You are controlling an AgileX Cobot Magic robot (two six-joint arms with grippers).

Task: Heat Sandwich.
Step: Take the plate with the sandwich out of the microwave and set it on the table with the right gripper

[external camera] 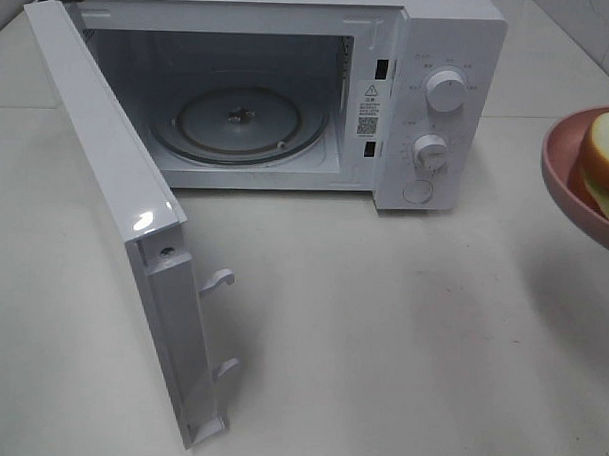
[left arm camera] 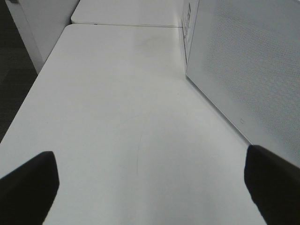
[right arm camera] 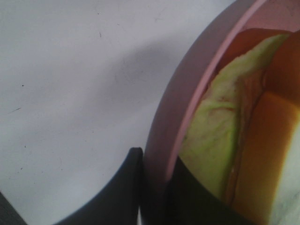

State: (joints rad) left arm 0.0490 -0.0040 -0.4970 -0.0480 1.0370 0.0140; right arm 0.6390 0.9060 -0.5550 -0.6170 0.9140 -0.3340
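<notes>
The sandwich (external camera: 607, 149) lies on a round pink plate (external camera: 567, 167) that hangs above the table at the far right edge of the exterior view, right of the microwave (external camera: 429, 92). In the right wrist view my right gripper (right arm camera: 157, 164) is shut on the plate's rim (right arm camera: 187, 93), one dark finger under it and one inside, beside the sandwich (right arm camera: 211, 136) with its pale green filling. The microwave door (external camera: 116, 181) stands swung wide open to the left, baring the glass turntable (external camera: 238, 121). My left gripper (left arm camera: 150, 187) is open and empty above the table, beside the door (left arm camera: 248, 70).
The door juts toward the front left with two latch hooks (external camera: 223, 280) on its edge. The microwave's two knobs (external camera: 446, 91) and a round button face front. White tabletop (external camera: 381, 331) stretches in front; its left edge (left arm camera: 28, 93) drops off to a dark floor.
</notes>
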